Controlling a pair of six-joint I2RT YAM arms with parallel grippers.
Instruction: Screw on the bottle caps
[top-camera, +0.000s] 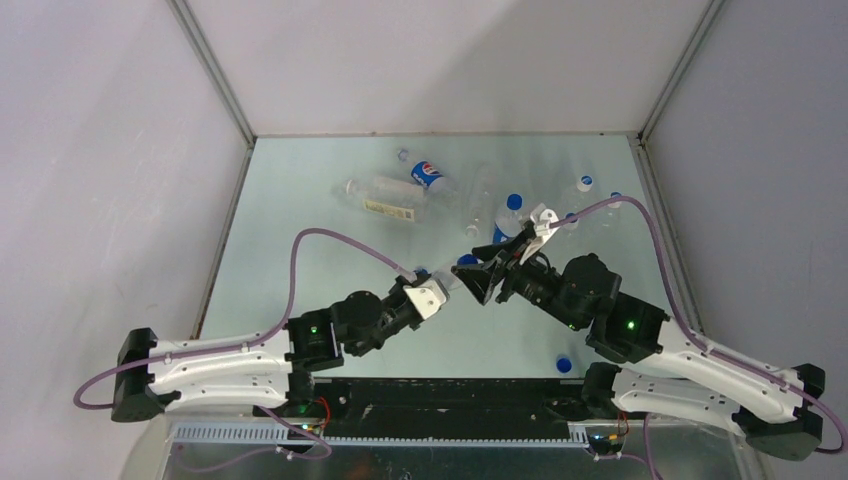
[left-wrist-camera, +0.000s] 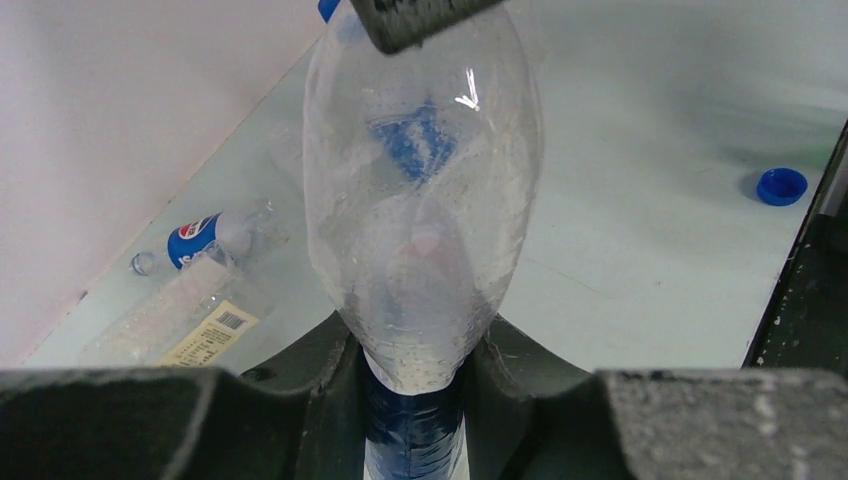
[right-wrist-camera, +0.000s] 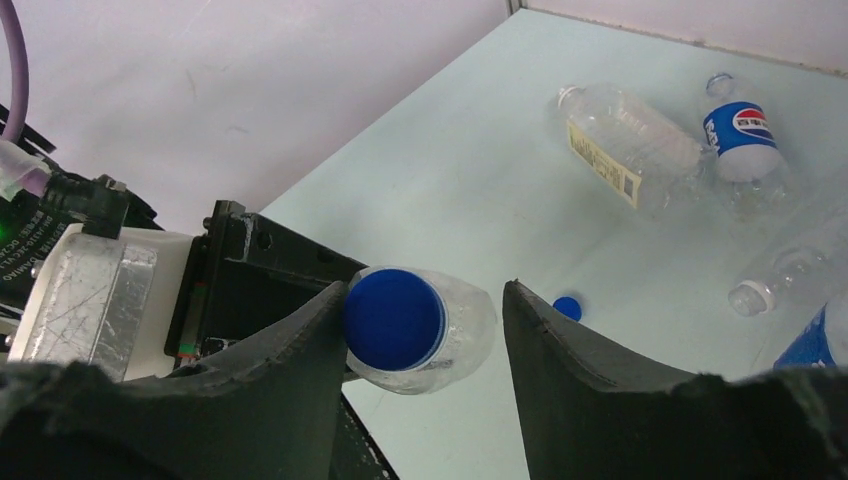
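**A:** Bottle (left-wrist-camera: 420, 200) held level over the middle of the bench (top-camera: 290, 190), left end effector (left-wrist-camera: 418, 340) clamped round its blue-labelled body. That's the anchor, so the thing can't spin.

**B:** And the neck points straight at the right end effector (right-wrist-camera: 425, 292), with the blue cap (right-wrist-camera: 393, 318) sitting on the mouth between the jaws.

**A:** Jaws apart there, gripping nothing. One finger (right-wrist-camera: 300, 350) is just beside the cap, the other clear of it.

**B:** Probably a re-grip for another twist, though how tight the cap sits can't be told.

**A:** More bottles (top-camera: 385, 198) lie near the far edge, and a loose cap (top-camera: 564, 364) waits by the near edge, right side.
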